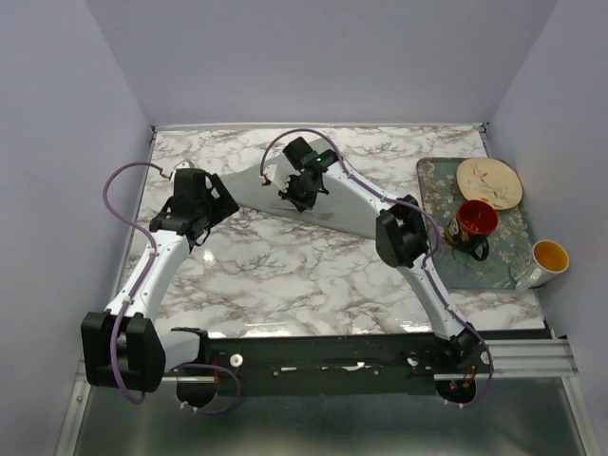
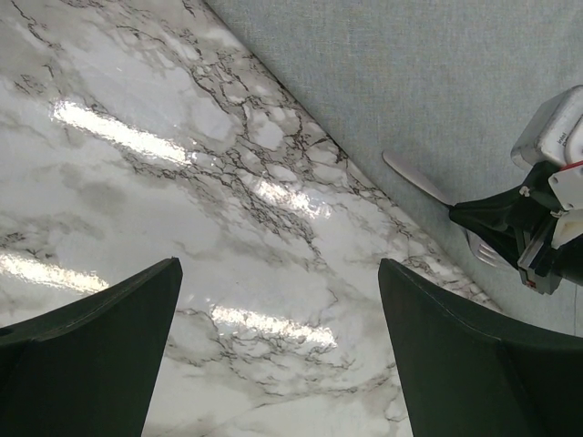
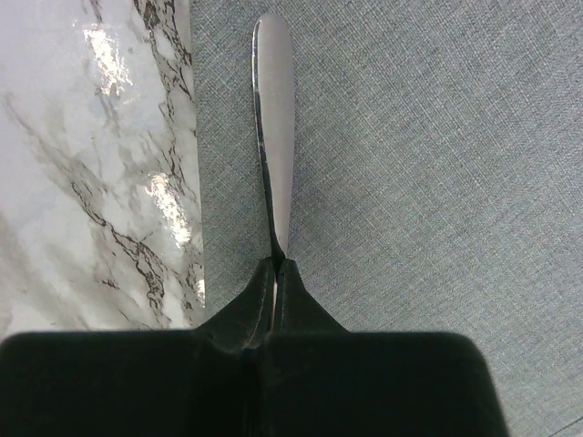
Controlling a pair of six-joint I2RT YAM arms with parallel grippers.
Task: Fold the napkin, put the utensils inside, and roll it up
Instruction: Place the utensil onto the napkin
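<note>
Directly beneath the right pincer (image 3: pixel 276 269), napkin (image 3: pixel 437 182); fork (image 3: pixel 273 109) in grip

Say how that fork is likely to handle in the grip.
The fork looks like polished metal, so probably stiff and slippery. Pinched at one narrow spot by the right end effector, it may pivot. Its flat handle likely won't roll on the napkin.

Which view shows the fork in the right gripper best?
Right wrist: the fork runs long and sharp from the shut right gripper over the napkin. Left wrist shows it small, handle and tines. From above it can only faintly be made out.
</note>
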